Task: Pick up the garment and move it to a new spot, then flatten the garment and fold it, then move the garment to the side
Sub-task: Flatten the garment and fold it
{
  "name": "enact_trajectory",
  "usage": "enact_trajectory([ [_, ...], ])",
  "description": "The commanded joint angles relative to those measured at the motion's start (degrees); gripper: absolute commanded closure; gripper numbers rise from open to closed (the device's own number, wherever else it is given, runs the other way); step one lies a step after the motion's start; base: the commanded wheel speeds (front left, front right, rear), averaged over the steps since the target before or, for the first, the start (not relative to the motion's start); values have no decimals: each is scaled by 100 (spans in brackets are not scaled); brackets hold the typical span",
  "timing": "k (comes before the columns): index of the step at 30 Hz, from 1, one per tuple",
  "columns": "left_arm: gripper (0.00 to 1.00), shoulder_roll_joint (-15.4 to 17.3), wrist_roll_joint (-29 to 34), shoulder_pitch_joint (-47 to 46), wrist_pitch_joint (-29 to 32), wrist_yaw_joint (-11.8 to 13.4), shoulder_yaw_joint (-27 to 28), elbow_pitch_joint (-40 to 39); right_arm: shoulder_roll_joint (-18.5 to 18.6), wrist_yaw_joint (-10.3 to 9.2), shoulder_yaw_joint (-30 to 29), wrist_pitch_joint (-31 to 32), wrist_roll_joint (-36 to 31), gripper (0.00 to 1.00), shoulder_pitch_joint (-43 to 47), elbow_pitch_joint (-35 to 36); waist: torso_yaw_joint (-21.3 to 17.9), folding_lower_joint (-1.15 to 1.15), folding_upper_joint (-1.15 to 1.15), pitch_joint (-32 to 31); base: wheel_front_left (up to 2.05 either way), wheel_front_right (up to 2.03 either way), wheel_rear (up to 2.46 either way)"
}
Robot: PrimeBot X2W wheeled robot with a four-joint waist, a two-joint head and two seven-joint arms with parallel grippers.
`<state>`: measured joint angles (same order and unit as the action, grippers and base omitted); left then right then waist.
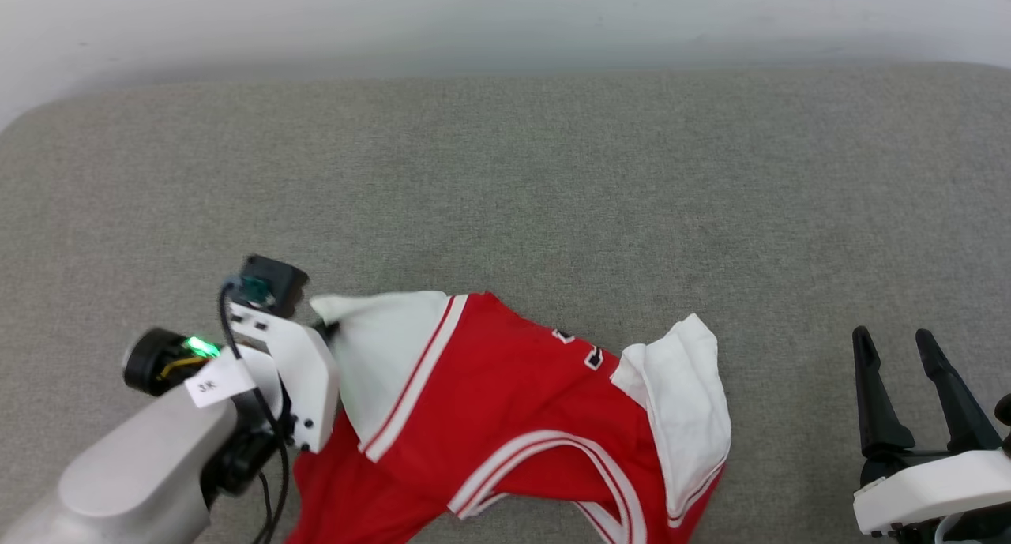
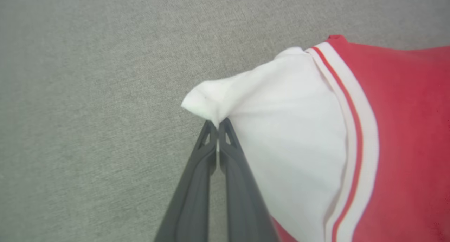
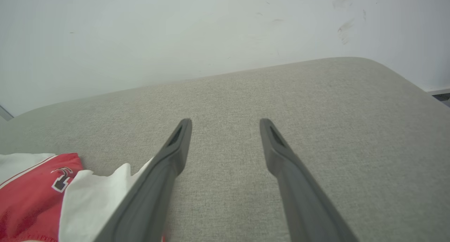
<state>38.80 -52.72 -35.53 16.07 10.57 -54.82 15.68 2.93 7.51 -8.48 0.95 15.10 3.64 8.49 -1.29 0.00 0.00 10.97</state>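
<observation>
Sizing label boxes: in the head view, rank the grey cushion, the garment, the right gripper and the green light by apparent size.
1. grey cushion
2. garment, partly cut off below
3. right gripper, near the camera and cropped
4. green light

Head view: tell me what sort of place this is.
Probably an indoor test room or lab rather than a home. The work surface is a wide grey fabric-covered surface with rounded corners, like a padded table or cushion. It is set against a bare white wall, and a shirt lies crumpled on it.
</observation>
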Motion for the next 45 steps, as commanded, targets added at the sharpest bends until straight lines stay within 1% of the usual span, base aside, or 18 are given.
enact_trajectory([
  [1,100,41,66,-69,-159,88,81,-30,-9,-4,-5,-17,22,0,18,-22,33,0,0,-42,0,0,0],
  [4,100,165,165,-175,-632,327,376,-177,-9,-4,-16,4,42,0,28,-44,63,0,0,-79,0,0,0],
  [6,100,311,193,-142,-766,496,514,-295,-9,-4,-27,16,58,0,49,-47,77,0,0,-87,0,0,0],
  [9,100,541,68,47,-812,741,717,-435,-9,-4,-54,29,85,0,82,-54,91,0,0,-71,0,0,0],
  [12,100,727,-232,345,-882,1006,988,-456,-8,-4,-50,21,116,0,80,-74,73,0,0,-52,0,0,0],
  [15,100,819,-652,812,-915,1146,1209,-326,-9,-4,-20,-1,145,0,51,-106,31,0,0,-17,0,0,0],
  [17,100,776,-964,1137,-939,1171,1326,-228,-9,-4,-10,-24,166,0,29,-132,6,0,0,18,0,0,0],
  [19,100,714,-1199,1436,-1004,1118,1402,-99,-9,-4,-10,-46,183,0,-8,-160,-19,0,0,52,0,0,0],
  [25,100,271,-1486,1888,-1449,855,1473,264,-9,-4,-62,-56,124,0,-84,-227,-39,0,0,59,0,0,0],
  [26,45,210,-1445,1897,-1576,811,1471,294,-9,-4,-74,-39,106,0,-93,-226,-31,0,0,38,0,0,0],
  [27,0,155,-1389,1882,-1741,786,1491,323,-9,-4,-76,-14,80,0,-96,-217,-20,0,0,17,0,0,0],
  [30,0,-9,-1218,1861,-2337,749,1583,412,-9,-4,-35,104,-24,0,-73,-185,9,0,0,-93,0,0,0],
  [33,0,-163,-965,1857,-2825,835,1589,419,-9,-4,50,327,-86,0,-5,-168,45,0,0,-216,0,0,0],
  [35,0,-247,-744,1867,-3018,907,1677,347,-10,-4,155,553,-137,0,24,-161,58,0,0,-286,0,0,0],
  [37,0,-302,-463,1898,-3102,983,1807,218,-9,-4,282,814,-153,0,18,-153,79,0,0,-347,0,0,0],
  [39,0,-410,-122,1939,-3128,1049,2072,-43,11,-4,473,1126,-103,0,-4,-153,112,0,0,-407,0,0,0],
  [42,0,-614,492,2179,-3133,1152,2458,-590,202,-5,779,1637,7,0,-102,-178,188,0,0,-464,0,0,0],
  [45,0,-801,994,2416,-3130,1208,2666,-1094,354,-4,1131,2155,205,0,-246,-241,304,0,0,-499,0,0,0],
])
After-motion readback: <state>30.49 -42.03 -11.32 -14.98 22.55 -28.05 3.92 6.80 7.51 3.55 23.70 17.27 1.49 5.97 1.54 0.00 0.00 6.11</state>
